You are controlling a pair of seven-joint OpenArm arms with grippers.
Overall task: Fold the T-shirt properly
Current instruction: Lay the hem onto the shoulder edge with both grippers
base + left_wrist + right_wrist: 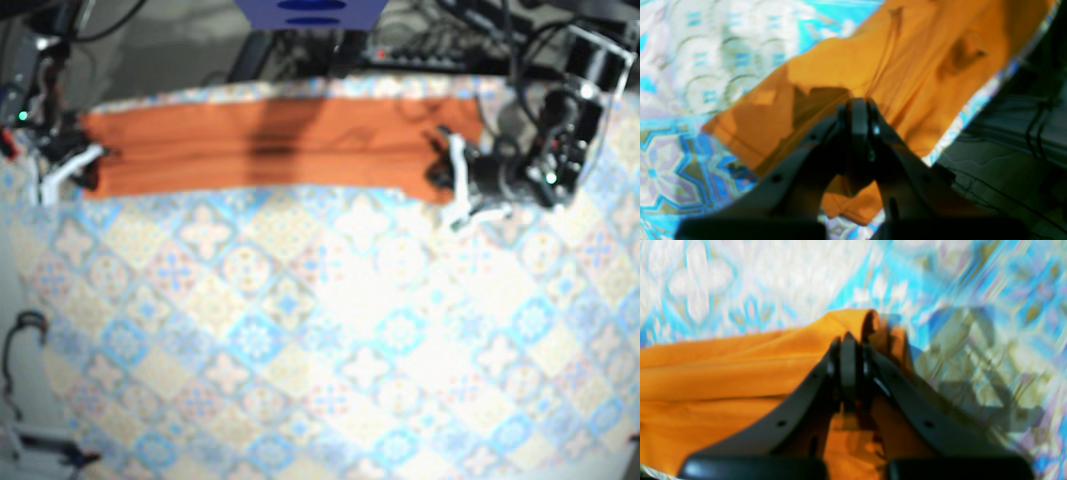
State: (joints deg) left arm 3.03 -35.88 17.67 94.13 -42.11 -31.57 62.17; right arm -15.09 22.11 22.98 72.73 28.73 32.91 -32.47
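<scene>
Both ends of the orange T-shirt [270,145] were pinched, one by the left gripper [858,106], the other by the right gripper [848,340], jaws pressed together. We found it stretched along the far edge of the table [330,340], long axis running side to side.

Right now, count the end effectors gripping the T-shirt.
2. Base view: the left end effector pinches the right end of the orange fabric T-shirt; the right end effector, its left end.

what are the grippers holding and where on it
The shirt, folded into a long strip. The left gripper pinches one end and the right gripper the other, and both look shut on the cloth.
</scene>
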